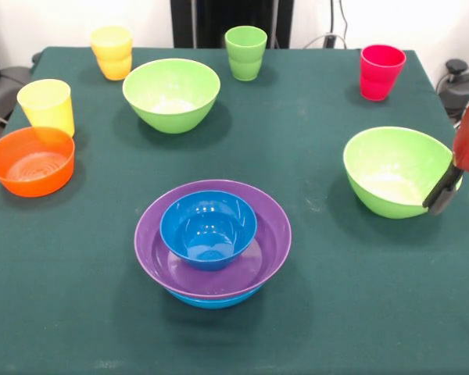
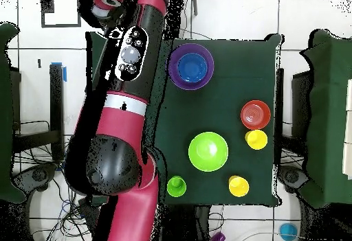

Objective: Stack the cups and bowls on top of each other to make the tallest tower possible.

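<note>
The tower (image 1: 213, 269) stands at the front centre: a small blue bowl (image 1: 208, 228) sits in the wide purple bowl (image 1: 258, 258), which sits in the large blue bowl (image 1: 211, 300). The tower also shows in the overhead view (image 2: 191, 66). One green bowl (image 1: 172, 94) stands at the back. Another green bowl (image 1: 391, 172) stands at the right. My gripper (image 1: 444, 191) comes in from the right edge and is high above the table, nearer the camera than that bowl. The orange bowl (image 1: 31, 161) and the yellow cup (image 1: 47, 105) are at the left. The orange-yellow cup (image 1: 112, 51), green cup (image 1: 246, 52) and red cup (image 1: 381, 72) line the back.
In the overhead view my arm (image 2: 127, 101) covers the table's left side and hides the right-hand green bowl and the red cup. The dark green cloth (image 1: 313, 328) covers the table. Cables and a black stand lie beyond the back edge.
</note>
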Tool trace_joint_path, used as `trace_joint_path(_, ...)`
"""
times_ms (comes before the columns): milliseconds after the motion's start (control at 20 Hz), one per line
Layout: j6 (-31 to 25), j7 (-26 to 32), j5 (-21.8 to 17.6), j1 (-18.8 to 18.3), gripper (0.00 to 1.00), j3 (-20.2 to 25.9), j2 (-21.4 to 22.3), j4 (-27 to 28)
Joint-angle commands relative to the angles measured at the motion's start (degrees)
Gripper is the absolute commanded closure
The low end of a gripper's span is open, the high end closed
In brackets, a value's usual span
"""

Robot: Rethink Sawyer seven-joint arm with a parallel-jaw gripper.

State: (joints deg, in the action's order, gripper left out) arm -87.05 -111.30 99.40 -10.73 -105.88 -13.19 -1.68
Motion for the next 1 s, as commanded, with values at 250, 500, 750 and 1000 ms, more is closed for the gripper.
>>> trace_joint_path(250,-5.12,-9.03,-13.74,9.06,0.00,10.40,-1.75,-11.73)
trace_joint_path(500,-2.69,-5.78,-20.74,14.19,0.00,18.20,-1.56,-20.64)
trace_joint_path(750,-0.89,-6.32,-22.16,12.67,0.00,19.56,-2.33,-18.94)
trace_joint_path(1000,1.41,-5.38,-25.19,14.15,0.00,23.51,-2.63,-21.60)
